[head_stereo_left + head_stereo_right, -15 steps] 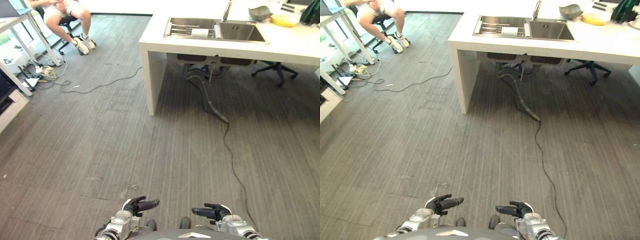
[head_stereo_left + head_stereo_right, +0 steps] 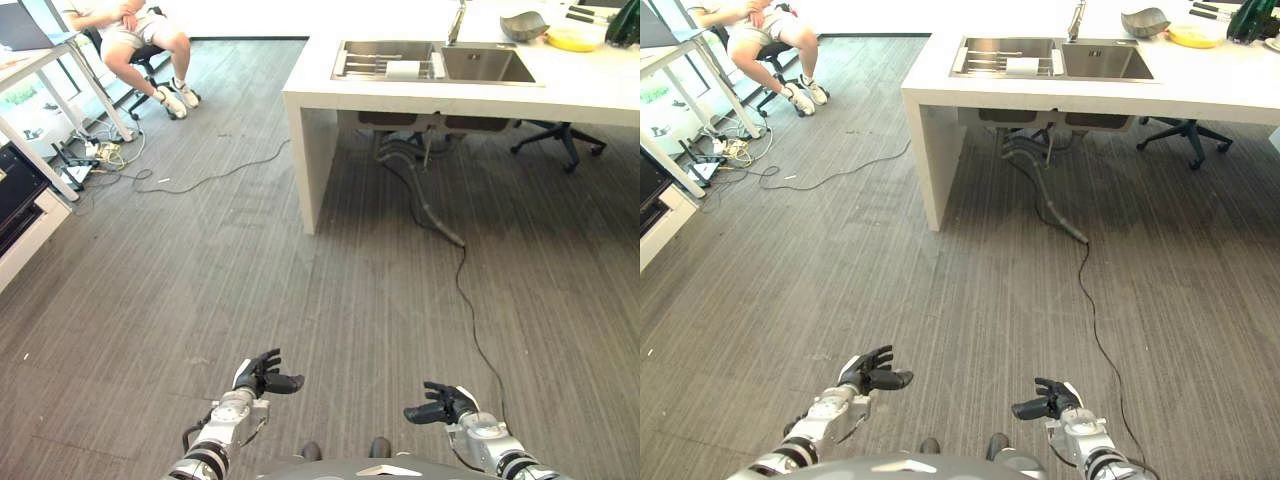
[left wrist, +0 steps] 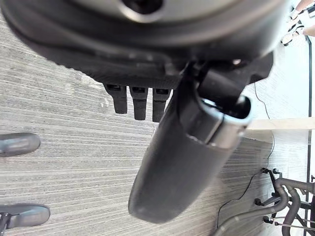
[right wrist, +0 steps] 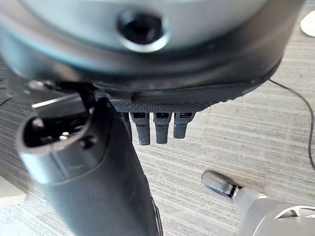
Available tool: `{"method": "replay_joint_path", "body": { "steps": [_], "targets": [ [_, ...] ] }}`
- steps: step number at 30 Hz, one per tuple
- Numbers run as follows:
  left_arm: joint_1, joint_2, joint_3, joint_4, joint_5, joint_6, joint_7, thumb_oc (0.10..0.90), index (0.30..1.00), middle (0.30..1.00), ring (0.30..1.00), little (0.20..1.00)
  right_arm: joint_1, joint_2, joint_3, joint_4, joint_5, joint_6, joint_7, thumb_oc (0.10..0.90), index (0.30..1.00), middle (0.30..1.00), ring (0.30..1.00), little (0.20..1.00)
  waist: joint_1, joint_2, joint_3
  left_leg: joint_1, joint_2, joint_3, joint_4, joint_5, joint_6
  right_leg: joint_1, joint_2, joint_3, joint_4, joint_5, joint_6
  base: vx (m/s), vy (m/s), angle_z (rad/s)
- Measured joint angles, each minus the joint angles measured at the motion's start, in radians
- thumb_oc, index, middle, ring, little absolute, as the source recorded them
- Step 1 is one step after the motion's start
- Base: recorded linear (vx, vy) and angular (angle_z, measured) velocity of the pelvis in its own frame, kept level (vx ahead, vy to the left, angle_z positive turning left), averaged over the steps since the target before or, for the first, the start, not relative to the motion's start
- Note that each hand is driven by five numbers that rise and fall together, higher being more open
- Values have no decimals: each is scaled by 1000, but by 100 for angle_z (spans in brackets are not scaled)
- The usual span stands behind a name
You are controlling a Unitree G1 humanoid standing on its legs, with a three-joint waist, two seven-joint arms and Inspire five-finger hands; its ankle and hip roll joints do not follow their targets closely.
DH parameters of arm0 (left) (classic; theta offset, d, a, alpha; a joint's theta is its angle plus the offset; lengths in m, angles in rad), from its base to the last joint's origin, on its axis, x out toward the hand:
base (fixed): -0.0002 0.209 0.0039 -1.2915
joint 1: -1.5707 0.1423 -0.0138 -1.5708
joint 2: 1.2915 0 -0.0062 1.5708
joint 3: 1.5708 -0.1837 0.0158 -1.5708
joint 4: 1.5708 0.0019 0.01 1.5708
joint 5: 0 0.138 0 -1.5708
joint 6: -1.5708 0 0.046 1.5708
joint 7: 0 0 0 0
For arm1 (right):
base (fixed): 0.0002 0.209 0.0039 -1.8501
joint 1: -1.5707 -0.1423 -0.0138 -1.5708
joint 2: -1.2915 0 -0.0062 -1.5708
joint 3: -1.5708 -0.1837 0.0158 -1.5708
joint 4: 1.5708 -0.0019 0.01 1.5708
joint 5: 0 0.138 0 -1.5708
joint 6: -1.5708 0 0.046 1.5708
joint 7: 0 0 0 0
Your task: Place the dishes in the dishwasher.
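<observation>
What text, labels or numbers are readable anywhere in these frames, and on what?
None readable.
White counter: no print visible on its top or side.
Yellow dish and grey bowl beside the sink: no markings that can be made out.
Left hand and right hand, both with nothing in them: no legible labels, also not in the wrist views.

left hand (image 3: 147, 64) hangs empty over grey carpet (image 3: 64, 128), fingers (image 3: 139, 101) relaxed, thumb forward.

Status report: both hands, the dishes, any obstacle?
Left hand and right hand open, empty. Grey metal bowl and yellow dish on white counter. Black floor cable ahead.
</observation>
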Motion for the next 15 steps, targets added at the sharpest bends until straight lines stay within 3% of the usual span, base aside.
{"method": "replay_joint_path", "body": {
  "steps": [5,9,15],
  "targets": [
    [0,-1,-6,3,22,7,17,800,900,900,900,900,-1,-3,2,-26,-1,7,4,800,900,900,900,900,0,3,5,13,0,2,0,2,1,13,0,0,0,3,-4,30,40,0],
    [-68,-8,-48,184,150,30,20,800,900,900,900,900,-27,1,33,13,-52,10,28,800,900,900,900,900,-5,-2,7,13,-1,8,0,2,1,10,1,10,1,1,0,3,10,-7],
    [-52,-16,-46,195,158,26,17,800,900,900,900,900,-12,4,33,33,-64,18,37,800,900,900,900,900,-4,-11,3,13,0,15,0,1,1,8,0,13,4,5,-2,9,30,-2]
  ]
}}
